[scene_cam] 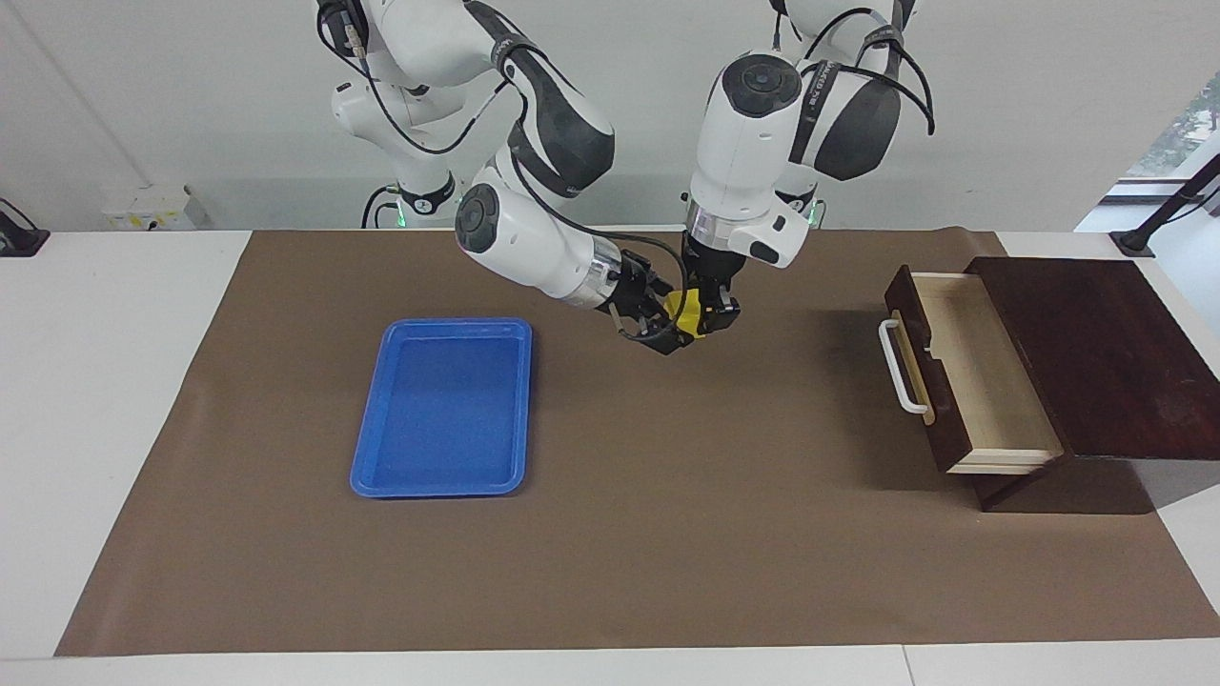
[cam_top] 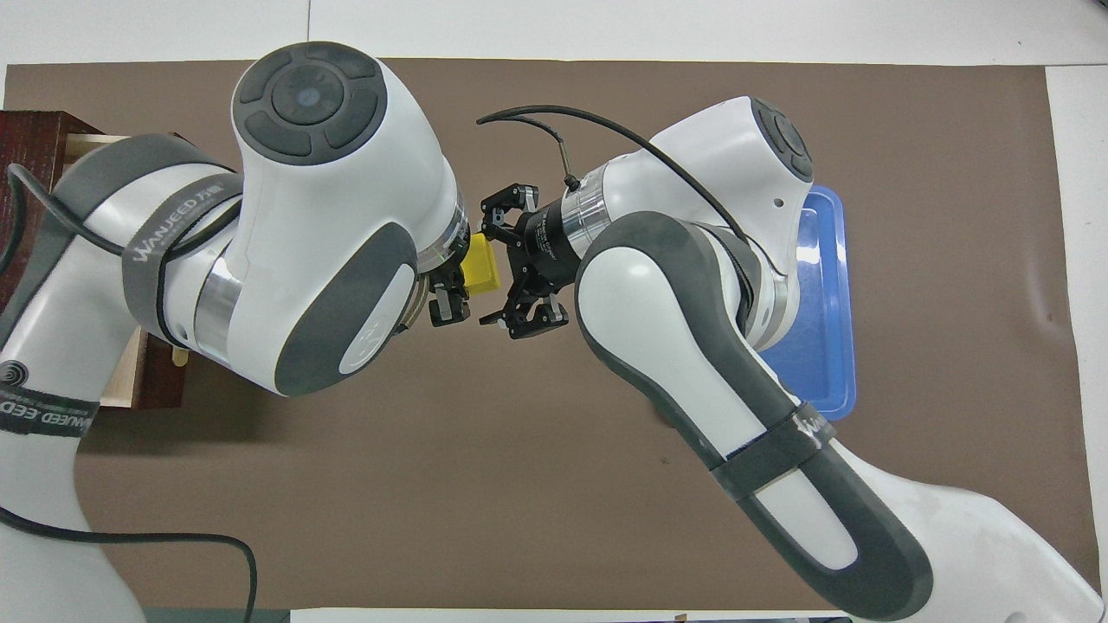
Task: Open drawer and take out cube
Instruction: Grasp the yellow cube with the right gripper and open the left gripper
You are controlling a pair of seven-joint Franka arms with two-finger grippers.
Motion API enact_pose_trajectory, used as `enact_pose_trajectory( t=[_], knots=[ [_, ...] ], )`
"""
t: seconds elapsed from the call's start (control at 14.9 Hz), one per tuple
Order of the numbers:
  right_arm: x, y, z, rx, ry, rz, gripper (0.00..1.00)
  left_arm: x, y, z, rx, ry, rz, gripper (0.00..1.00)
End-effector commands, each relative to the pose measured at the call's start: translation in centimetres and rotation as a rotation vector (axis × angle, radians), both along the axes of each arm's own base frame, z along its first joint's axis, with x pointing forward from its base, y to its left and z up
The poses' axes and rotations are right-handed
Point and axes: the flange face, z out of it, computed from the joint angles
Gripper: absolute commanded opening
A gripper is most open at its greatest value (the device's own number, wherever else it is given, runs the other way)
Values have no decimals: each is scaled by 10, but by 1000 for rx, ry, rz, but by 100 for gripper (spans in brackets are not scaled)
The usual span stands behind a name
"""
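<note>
The drawer [scene_cam: 963, 372] is seen pulled out of its dark wooden box at the left arm's end of the surface [scene_cam: 667, 534], its pale interior showing nothing inside. The cube [scene_cam: 682, 312] is held in the air over the middle of the brown mat, between the drawer and the blue tray [scene_cam: 443, 410]. It sits between the left gripper [scene_cam: 710, 314], which hangs down from above, and the right gripper [scene_cam: 664, 329], which comes in at a slant from the tray's side. The step in hand is judged to be a handover. The left gripper's jaws appear pinched on the cube. The right gripper's jaws look spread about it in the overhead view, though it cannot be told whether they have begun to press. For the pass to go well, the cube should be kept firmly pinched until the receiving jaws are closed squarely on its free faces. Only then should the first grip be released, and the releasing gripper drawn straight away so that the cube is not twisted or dropped.
</note>
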Motion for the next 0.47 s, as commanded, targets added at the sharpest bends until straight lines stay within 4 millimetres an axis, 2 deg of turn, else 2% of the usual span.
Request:
enact_pose_trajectory(
  t=[0.0, 0.4],
  knots=[
    [-1, -1, 1, -25, 24, -1, 0, -3, 4, 4, -12, -15, 7, 0],
    [7, -14, 3, -21, 18, -14, 0, -3, 5, 5, -11, -14, -8, 0]
  ],
)
